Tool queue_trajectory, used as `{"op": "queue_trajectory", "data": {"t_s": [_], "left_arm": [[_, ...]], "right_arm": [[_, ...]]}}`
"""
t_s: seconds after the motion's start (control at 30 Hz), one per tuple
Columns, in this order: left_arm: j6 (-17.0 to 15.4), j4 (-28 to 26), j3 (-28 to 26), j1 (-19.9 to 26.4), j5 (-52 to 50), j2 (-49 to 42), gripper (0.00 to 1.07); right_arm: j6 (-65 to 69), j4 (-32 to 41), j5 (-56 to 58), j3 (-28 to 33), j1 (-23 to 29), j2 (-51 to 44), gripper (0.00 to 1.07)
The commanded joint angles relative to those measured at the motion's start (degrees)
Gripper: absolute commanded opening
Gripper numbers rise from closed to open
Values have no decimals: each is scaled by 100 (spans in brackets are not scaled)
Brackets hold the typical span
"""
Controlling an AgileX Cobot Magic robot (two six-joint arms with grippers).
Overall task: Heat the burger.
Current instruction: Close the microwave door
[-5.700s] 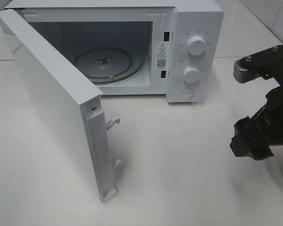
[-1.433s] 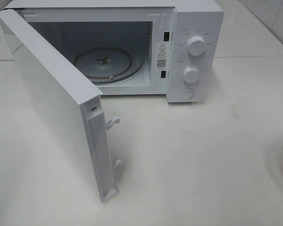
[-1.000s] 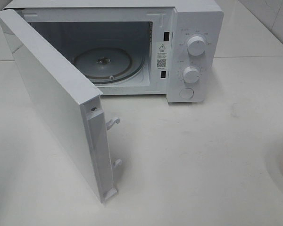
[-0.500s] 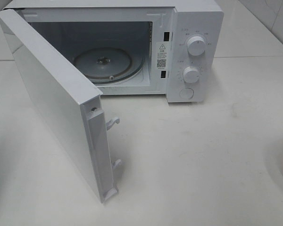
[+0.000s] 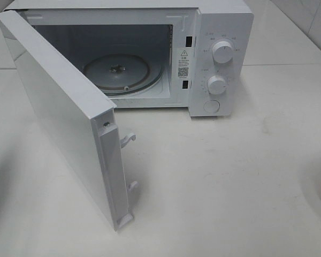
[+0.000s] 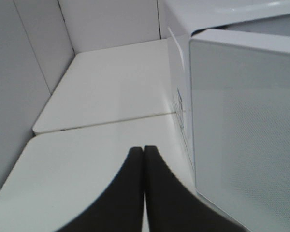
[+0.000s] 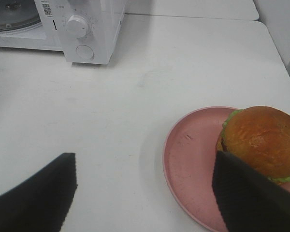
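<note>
The burger (image 7: pixel 262 140) sits on a pink plate (image 7: pixel 191 159) on the white tabletop (image 5: pixel 230 176), well apart from the microwave (image 5: pixel 219 32) and to its right. In the high view only a thin edge of the plate shows at the right border, and the burger itself is out of that view.

The right tool (image 7: pixel 145 186) hangs above the tabletop with its two fingers wide apart and nothing between them. One finger (image 7: pixel 246 193) covers part of the plate just in front of the burger; whether it touches the bun I cannot tell.

The left tool (image 6: pixel 143 188) is fully closed, its two fingers pressed together, and it holds nothing. It is beside the microwave door (image 5: pixel 64 123).

The door stands wide open, and the glass turntable (image 5: pixel 123 72) inside has nothing on it.
</note>
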Motion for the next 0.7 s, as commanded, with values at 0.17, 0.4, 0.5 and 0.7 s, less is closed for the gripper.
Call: {"op": "queue_trajectory", "data": {"t_s": [0.17, 0.4, 0.5, 0.7], "left_arm": [[-665, 859, -46, -34, -877, 848, 0], [-1243, 1495, -309, -34, -1375, 1392, 0], [-1507, 1822, -390, -34, -1518, 1639, 0], [-1811, 2023, -424, -218, -1942, 2097, 0]], "right_arm": [[-40, -6, 6, 6, -40, -166, 76], [-40, -6, 6, 6, -40, -166, 76], [-40, -6, 6, 6, -40, -166, 76], [-40, -6, 6, 6, -40, -166, 76]]}}
